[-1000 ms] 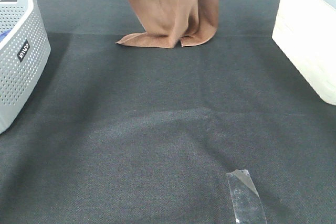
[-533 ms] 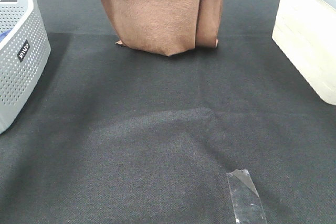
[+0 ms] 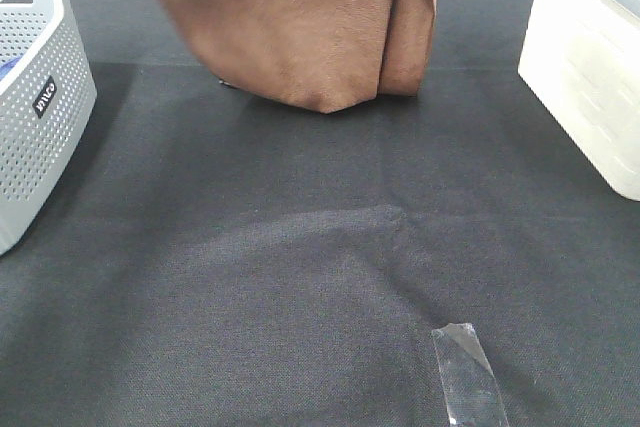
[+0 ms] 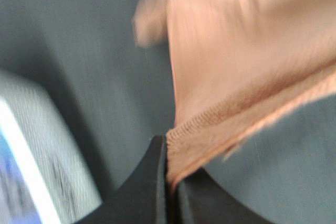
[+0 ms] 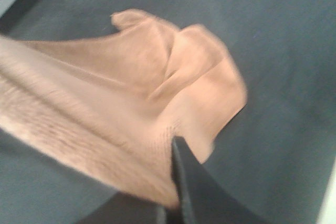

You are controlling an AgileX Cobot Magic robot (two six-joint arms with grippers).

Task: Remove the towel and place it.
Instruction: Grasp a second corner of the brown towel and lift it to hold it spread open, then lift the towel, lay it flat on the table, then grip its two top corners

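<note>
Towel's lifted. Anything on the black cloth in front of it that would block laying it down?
Nothing visible blocks it. The towel hangs at the far part of the black cloth; ahead of it lies only a flat strip of clear tape near the front edge. The grey basket and white bin sit off to the sides.

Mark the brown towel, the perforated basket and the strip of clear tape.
brown towel (image 3: 290, 27): exterior high view, broad front face of the hanging cloth.
perforated basket (image 3: 30, 147): exterior high view, its holed side wall.
strip of clear tape (image 3: 468, 379): exterior high view, middle of the strip.
</note>
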